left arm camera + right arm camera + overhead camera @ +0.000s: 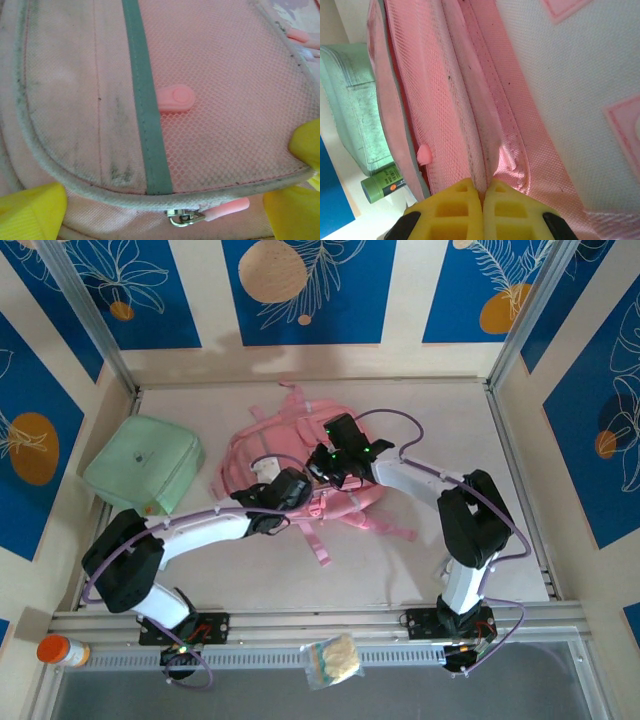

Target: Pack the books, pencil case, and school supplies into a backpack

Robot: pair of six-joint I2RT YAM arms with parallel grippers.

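both grippers on the pink backpack, mid-table

backpack (240, 462) lies flat at the table's centre, straps trailing toward the near right; mint-green pouch (145, 465) sits to its left, a little apart. left gripper (165, 192) hovers over a mesh front pocket, its yellow fingers (30, 212) spread wide to either side, with the pocket's piped edge and a metal zip slider (185, 218) with a pink pull lying between them. right gripper (482, 205) is on the backpack's far-right part, pads pressed together right at a stitched seam (cannot tell whether any fabric is nipped between them). green bottle (382, 182) lies beside the pouch. orange-capped bottle (62, 651) and a clear bag (335, 660) of pale bits rest on the near rail.
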